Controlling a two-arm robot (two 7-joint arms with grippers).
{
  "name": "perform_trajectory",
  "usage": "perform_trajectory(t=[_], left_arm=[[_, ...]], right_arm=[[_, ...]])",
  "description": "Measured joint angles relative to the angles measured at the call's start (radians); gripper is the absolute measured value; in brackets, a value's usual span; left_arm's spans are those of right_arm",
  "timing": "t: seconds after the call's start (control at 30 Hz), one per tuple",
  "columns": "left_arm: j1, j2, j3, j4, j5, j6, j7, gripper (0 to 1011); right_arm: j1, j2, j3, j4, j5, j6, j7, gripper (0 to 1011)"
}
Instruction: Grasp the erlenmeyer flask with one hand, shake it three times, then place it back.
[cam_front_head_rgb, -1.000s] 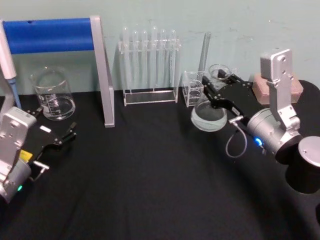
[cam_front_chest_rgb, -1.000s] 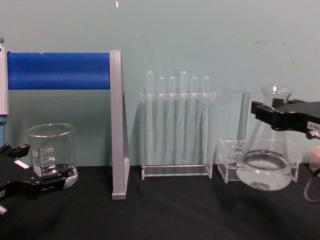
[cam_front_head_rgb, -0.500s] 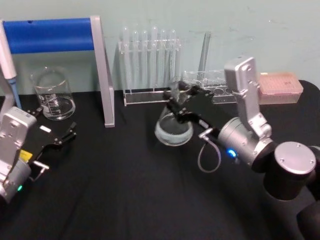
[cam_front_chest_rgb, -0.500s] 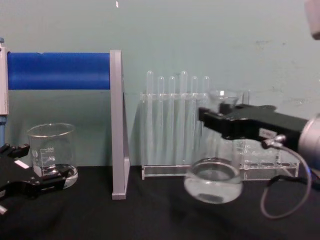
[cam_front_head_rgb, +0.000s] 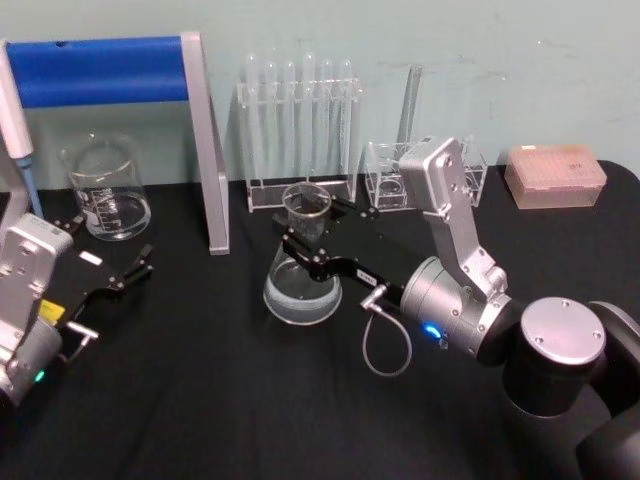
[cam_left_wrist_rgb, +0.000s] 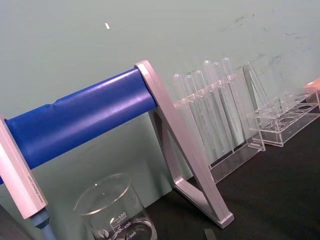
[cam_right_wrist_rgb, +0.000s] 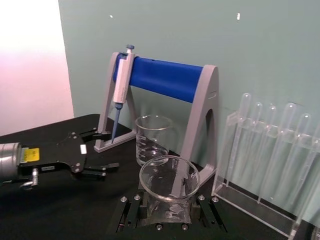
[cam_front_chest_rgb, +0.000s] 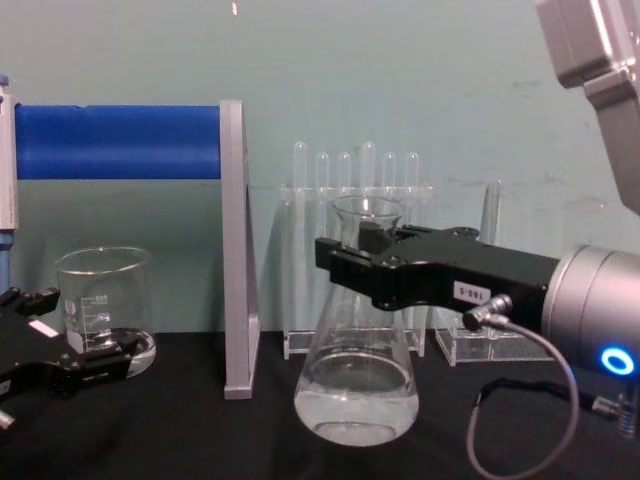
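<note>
Glass erlenmeyer flask (cam_front_chest_rgb: 356, 395); clear, conical

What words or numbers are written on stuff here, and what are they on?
"400": faint, on the beaker, beside its white marks.
White label on the right gripper: a short number, too blurred to read.
Yellow sticker on the left gripper: too small to read.
Erlenmeyer flask: no readable marks.
</note>
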Motion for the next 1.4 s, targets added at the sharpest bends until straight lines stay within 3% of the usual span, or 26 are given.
perform_trajectory(t=[0.23, 0.4, 1.07, 1.4], left_arm=[[0.000, 0.000, 0.000, 0.000, 0.000, 0.000, 0.000, 1001], [0.000, 0.000, 0.000, 0.000, 0.000, 0.000, 0.000, 1001], [0.000, 0.000, 0.000, 0.000, 0.000, 0.000, 0.000, 1001], [0.000, 0.000, 0.000, 0.000, 0.000, 0.000, 0.000, 1001]], right_arm=[[0.003, 0.007, -0.012, 0.000, 0.007, -0.004, 0.002, 449], [0.006, 0.011, 0.005, 0.008, 0.009, -0.008, -0.023, 449], [0.004, 0.014, 0.167, 0.047, 0.000, -0.017, -0.148, 450], [0.001, 0.002, 0.207, 0.057, -0.015, -0.014, -0.165, 449]])
